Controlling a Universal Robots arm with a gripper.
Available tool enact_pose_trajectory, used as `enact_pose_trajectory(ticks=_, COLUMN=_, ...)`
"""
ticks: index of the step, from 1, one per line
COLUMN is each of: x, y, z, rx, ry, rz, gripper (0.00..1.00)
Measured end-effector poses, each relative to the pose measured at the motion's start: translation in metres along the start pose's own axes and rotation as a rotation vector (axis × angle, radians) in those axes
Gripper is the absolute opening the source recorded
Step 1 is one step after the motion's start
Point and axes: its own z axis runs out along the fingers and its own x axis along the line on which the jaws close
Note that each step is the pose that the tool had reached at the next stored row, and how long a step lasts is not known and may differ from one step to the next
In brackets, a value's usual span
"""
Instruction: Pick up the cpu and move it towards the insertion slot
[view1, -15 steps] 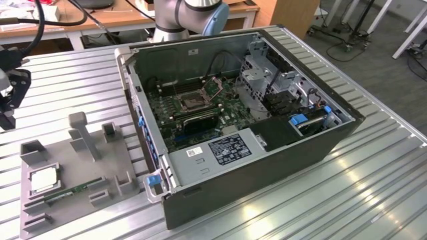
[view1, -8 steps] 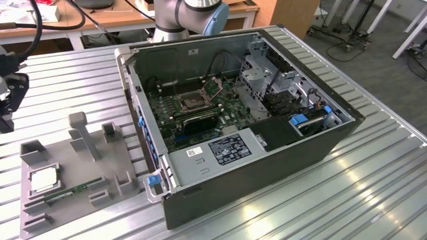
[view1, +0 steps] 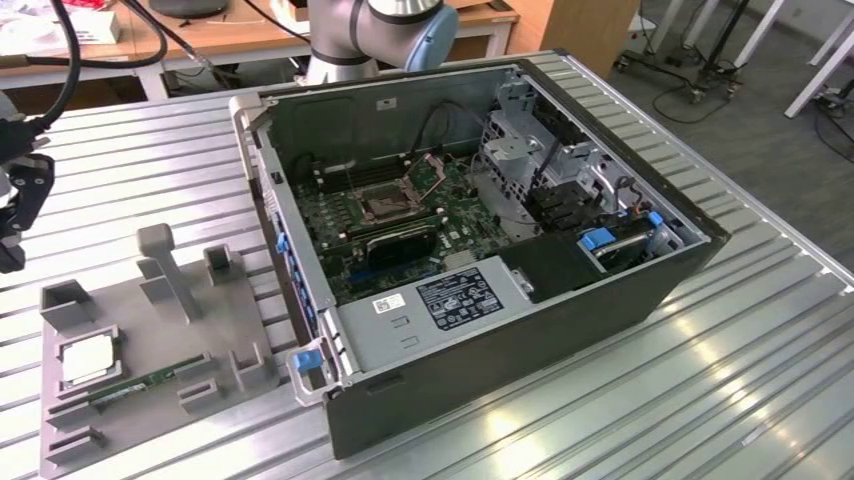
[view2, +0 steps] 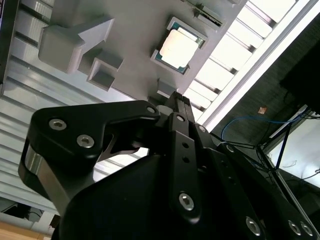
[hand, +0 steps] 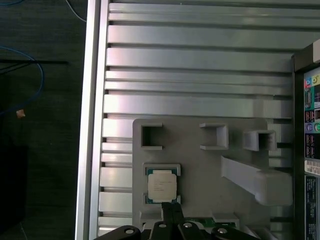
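The gripper (hand: 170, 214) hovers near the cpu (hand: 161, 185), jaws pressed together, holding nothing. Spread them wider than the cpu, centre over it, and clamp opposite edges squarely.

Cpu (hand: 161, 185) open above; grey uprights (view1: 158, 262) nearby; insertion slot (view1: 378, 205) uncovered.

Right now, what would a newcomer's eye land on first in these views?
The open computer case dominates the middle of the exterior view, with the insertion slot on its exposed green board. On the grey fixture tray at the exterior view's left lies the shiny cpu, seated in its pocket in both wrist views. The black gripper hangs close by the cpu, shut and holding nothing.
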Motion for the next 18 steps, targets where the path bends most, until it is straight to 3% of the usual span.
enact_pose_trajectory(ticks=7, x=0.0001, y=0.0, z=0.0008, rx=-0.0002, ry=-0.0003, rz=0.0, gripper=0.11)
enact_pose_trajectory(ticks=18, x=0.0001, y=-0.0004, z=0.0126, rx=0.0, ry=-0.0001, rz=0.0, gripper=0.11)
